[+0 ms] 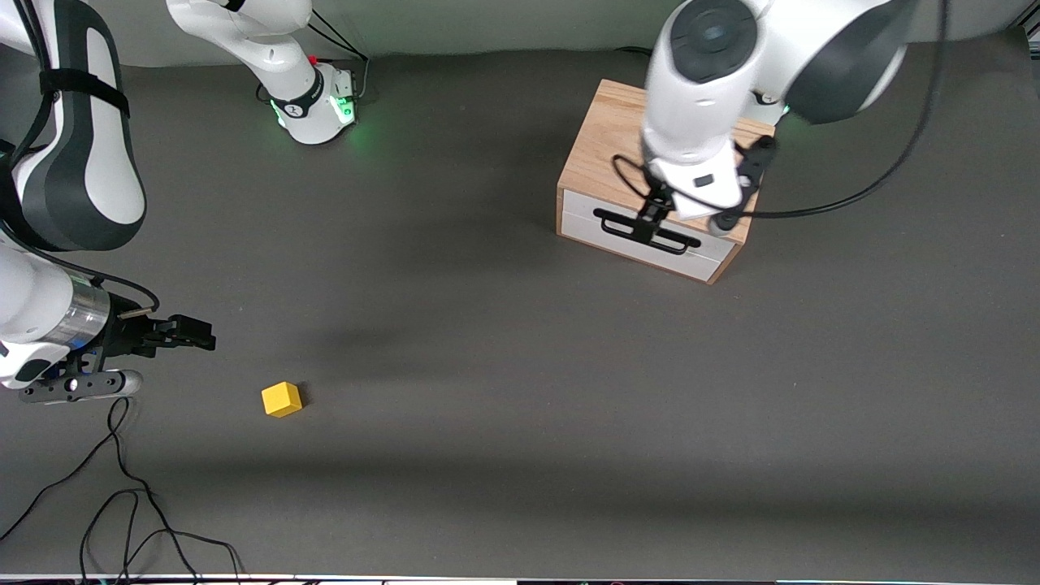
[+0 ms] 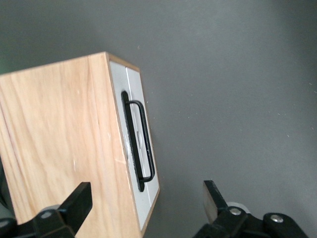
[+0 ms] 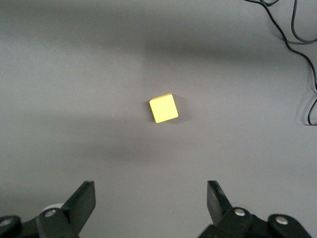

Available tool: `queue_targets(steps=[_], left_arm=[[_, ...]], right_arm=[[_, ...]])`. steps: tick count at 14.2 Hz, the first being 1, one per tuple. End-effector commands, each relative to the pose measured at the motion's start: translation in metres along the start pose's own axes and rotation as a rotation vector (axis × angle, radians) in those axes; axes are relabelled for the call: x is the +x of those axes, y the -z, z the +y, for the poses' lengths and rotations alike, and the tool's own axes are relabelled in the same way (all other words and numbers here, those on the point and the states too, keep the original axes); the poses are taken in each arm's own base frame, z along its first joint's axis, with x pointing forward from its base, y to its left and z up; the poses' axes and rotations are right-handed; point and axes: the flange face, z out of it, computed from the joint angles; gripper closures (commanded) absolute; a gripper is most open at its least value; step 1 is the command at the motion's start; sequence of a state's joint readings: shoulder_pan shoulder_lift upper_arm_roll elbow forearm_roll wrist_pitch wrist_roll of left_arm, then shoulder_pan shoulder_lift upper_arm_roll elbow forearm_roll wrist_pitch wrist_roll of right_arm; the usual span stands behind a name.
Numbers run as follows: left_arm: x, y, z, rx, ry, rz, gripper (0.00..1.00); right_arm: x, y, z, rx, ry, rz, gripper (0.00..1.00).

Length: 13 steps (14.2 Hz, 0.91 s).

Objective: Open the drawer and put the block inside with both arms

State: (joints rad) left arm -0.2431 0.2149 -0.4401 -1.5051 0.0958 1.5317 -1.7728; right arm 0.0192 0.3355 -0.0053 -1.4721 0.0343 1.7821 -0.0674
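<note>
The light oak box (image 1: 605, 150) stands toward the left arm's end of the table. Its white drawer (image 1: 650, 240) is shut, and the black bar handle (image 1: 642, 227) is free. My left gripper (image 1: 652, 213) hangs open over the box's front edge. In the left wrist view (image 2: 147, 198) one finger is over the box top (image 2: 54, 148) and the other over the table in front of the drawer (image 2: 143, 198). The yellow block (image 1: 282, 399) lies toward the right arm's end. My right gripper (image 1: 191, 333) is open and empty above the table beside the block (image 3: 164, 108), which lies ahead of the fingers (image 3: 151, 201).
Loose black cables (image 1: 122, 504) lie on the table near the front camera at the right arm's end, and they also show in the right wrist view (image 3: 303, 34). The right arm's base (image 1: 317, 106) stands at the back. The table is dark grey.
</note>
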Motion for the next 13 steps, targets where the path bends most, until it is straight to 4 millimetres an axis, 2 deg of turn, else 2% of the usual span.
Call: queue_targets(steps=[1, 3, 6, 8, 11, 13], left_arm=[[0.007, -0.001, 0.009, -0.002, 0.05, 0.019, 0.0], [0.016, -0.02, 0.022, 0.012, 0.058, 0.007, 0.0], [0.03, -0.072, 0.047, 0.05, 0.044, -0.015, 0.0], [0.03, -0.103, 0.06, 0.081, 0.038, -0.032, 0.0], [0.037, -0.138, 0.063, 0.107, 0.046, -0.043, 0.0], [0.035, -0.164, 0.058, 0.126, 0.044, -0.051, 0.0]], right_arm=[[0.009, 0.007, -0.002, -0.014, 0.029, 0.024, 0.0], [0.02, 0.012, -0.004, -0.018, 0.035, 0.049, 0.0], [0.024, 0.002, 0.001, -0.016, 0.031, 0.037, 0.0], [0.027, 0.004, 0.002, -0.014, 0.03, 0.043, 0.0], [0.027, 0.006, 0.002, -0.015, 0.028, 0.048, 0.0], [0.028, 0.008, 0.002, -0.019, 0.031, 0.052, 0.0]])
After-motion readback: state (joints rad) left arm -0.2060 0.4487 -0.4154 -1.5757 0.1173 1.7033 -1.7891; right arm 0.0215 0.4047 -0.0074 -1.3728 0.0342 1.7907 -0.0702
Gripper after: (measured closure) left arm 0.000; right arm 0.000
